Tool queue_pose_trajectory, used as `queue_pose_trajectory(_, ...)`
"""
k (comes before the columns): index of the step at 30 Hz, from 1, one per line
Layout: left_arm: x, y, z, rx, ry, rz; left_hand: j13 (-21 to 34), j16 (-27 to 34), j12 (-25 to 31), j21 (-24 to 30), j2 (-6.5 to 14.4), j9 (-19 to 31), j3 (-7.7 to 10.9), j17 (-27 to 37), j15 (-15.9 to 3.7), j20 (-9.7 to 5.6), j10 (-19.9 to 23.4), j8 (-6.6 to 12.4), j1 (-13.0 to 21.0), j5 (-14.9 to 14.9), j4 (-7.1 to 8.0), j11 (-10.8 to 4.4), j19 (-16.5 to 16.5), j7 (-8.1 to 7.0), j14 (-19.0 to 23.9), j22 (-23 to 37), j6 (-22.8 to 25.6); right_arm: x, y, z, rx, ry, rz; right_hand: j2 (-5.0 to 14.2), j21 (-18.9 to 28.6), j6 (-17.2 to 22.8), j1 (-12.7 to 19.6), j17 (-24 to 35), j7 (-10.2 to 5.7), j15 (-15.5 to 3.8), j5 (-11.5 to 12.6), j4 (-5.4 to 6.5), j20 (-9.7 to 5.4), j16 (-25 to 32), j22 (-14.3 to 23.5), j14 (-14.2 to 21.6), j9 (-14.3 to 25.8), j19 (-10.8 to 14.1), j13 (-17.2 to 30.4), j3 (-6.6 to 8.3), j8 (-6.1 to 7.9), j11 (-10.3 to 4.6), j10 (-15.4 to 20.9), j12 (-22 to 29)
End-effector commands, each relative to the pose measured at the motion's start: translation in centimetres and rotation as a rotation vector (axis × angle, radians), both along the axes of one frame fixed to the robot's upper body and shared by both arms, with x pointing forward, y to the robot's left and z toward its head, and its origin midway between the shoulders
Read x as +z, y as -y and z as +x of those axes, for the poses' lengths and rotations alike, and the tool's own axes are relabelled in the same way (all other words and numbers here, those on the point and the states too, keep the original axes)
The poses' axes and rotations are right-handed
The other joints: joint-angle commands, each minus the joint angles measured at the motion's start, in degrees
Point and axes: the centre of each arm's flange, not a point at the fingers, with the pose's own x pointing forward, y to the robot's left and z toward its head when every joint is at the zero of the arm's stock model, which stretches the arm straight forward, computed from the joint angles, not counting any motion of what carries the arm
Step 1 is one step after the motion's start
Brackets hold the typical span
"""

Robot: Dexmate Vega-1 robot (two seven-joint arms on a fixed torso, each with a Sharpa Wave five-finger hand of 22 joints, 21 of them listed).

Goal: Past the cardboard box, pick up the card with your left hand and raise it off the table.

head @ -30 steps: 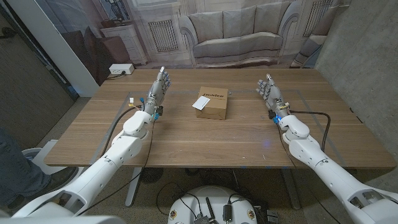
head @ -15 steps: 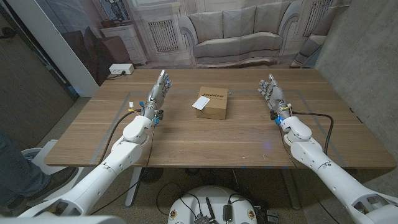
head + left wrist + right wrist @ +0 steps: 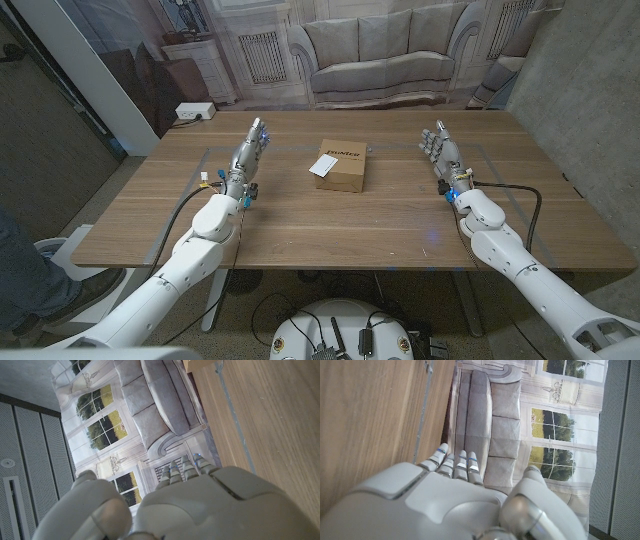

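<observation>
We see a wooden table [image 3: 330, 220] with thin lines of tape on its surface. Behind it hangs a printed backdrop [image 3: 380, 40] that shows a grey sofa [image 3: 378, 62], a white cabinet [image 3: 195, 62] and tall windows. On the table near its far left corner lies a white power strip [image 3: 194, 111]. At the left edge we see a person's leg in blue jeans [image 3: 18, 262], with a dark shoe [image 3: 92, 289] under it. A grey wall [image 3: 585, 90] stands on the right.

A robot test lab staged as a living room: a printed backdrop [image 3: 330, 50] of sofa and windows hangs behind a wooden table [image 3: 330, 215], concrete wall [image 3: 590, 90] alongside.
</observation>
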Motion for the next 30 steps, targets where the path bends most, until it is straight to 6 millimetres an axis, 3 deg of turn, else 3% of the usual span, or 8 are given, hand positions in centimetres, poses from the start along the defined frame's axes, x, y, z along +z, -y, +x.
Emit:
queue_pose_trajectory(1, -0.72, -0.69, -1.33, 0.032, 0.027, 0.003, 0.28, 0.20, 0.19, 0.37, 0.10, 0.27, 0.06, 0.16, -0.23, -2.72, 0.67, 0.36, 0.69, 0.34, -0.36, 0.02, 0.60, 0.02, 0.70, 0.11, 0.69, -0.10, -0.10, -0.57, -0.004, 0.002, -0.002, 0.30, -0.14, -0.28, 0.17, 0.25, 0.15, 0.01, -0.28, -0.14, 0.27, 0.19, 0.33, 0.10, 0.20, 0.42, 0.07, 0.24, -0.25, 0.07, 0.15, -0.36)
queue_pose_trajectory(9, -1.01, -0.63, -1.83, 0.100, 0.055, 0.009, 0.29, 0.33, 0.44, 0.81, 0.36, 0.28, 0.03, 0.18, -0.85, -3.45, 2.48, 0.69, 1.68, 0.40, -0.77, -0.53, 2.77, -0.02, 2.29, 0.13, 2.68, -0.10, -0.01, -0.75, -0.001, 0.006, 0.002, 0.35, -0.33, -0.24, 0.21, 0.24, 0.09, -0.07, -0.31, -0.21, 0.30, 0.25, 0.34, 0.23, 0.21, 0.59, 0.07, 0.22, -0.28, 0.06, 0.33, -0.35)
queue_pose_trajectory(30, -1.53, -0.96, -1.71, 0.130, 0.076, 0.005, 0.30, 0.28, 0.67, 0.65, 2.49, 0.27, 1.36, 0.16, -1.78, -2.96, 5.69, 1.22, 5.34, 0.75, -2.23, -2.06, 4.35, -1.24, 4.79, 0.19, 6.36, -0.30, -0.14, -0.67, -0.011, 0.003, 0.015, 0.50, -0.84, -0.45, 0.26, 0.25, 0.06, 0.13, -0.37, -0.32, 0.32, 0.23, 0.36, 0.19, 0.22, 0.74, 0.08, 0.18, -0.43, 0.11, 0.24, -0.51)
